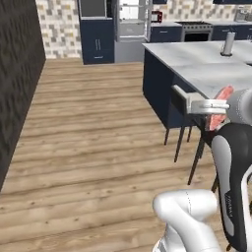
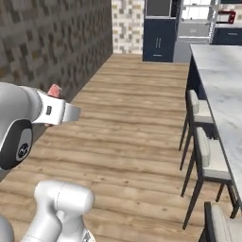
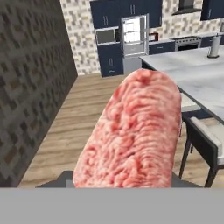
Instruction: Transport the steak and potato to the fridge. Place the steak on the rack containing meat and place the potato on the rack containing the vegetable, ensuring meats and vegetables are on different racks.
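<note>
jaws clamped on the steak (image 3: 133, 135), a long rounded slab of mottled pink-red marbling; pale wood-plank floor (image 1: 93, 147) beyond

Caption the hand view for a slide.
Steak held in the gripper, carried across the wooden floor toward the open fridge on the far wall.

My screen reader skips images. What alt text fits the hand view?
A raw pink steak held in the gripper looms in the foreground; behind it, wood floor, a grey island counter with stools, and an open fridge.
</note>
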